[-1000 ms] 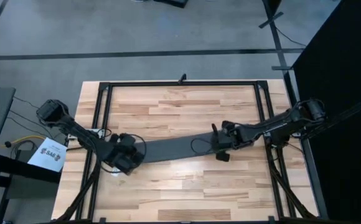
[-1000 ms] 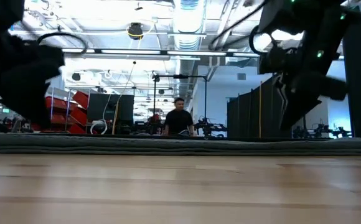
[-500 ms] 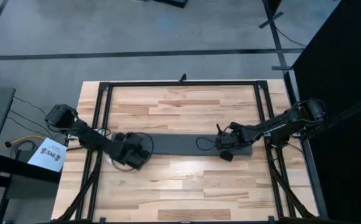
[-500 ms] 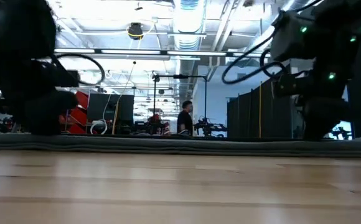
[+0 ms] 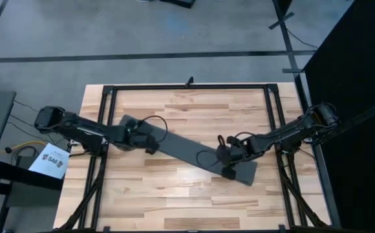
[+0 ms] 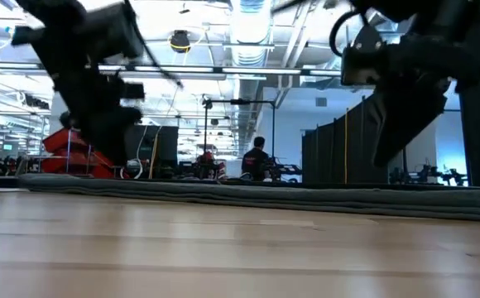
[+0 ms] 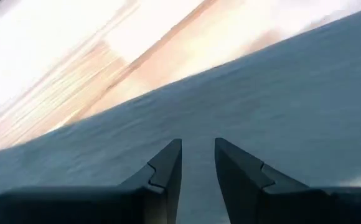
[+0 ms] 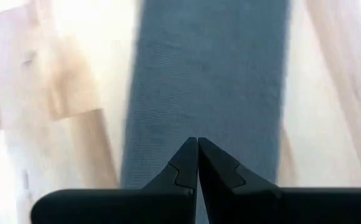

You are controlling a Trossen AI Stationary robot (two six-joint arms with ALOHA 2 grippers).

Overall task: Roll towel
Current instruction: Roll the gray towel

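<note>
Wooden table (image 5: pixel 194 194): we see towel (image 5: pixel 187 150) stretched diagonally between left gripper (image 5: pixel 150 141), slightly parted, and right gripper (image 5: pixel 225 158), closed, grip unclear.

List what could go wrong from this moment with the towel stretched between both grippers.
1. The towel lies as a long diagonal strip, so a roll started now would likely come out skewed.
2. The right gripper has its fingers closed over the cloth near one end; if only a thin pinch is held, that end may slip free.
3. The left gripper sits at the other end with a narrow gap between its fingers, so it may not be gripping at all and could just drag the fabric.
</note>
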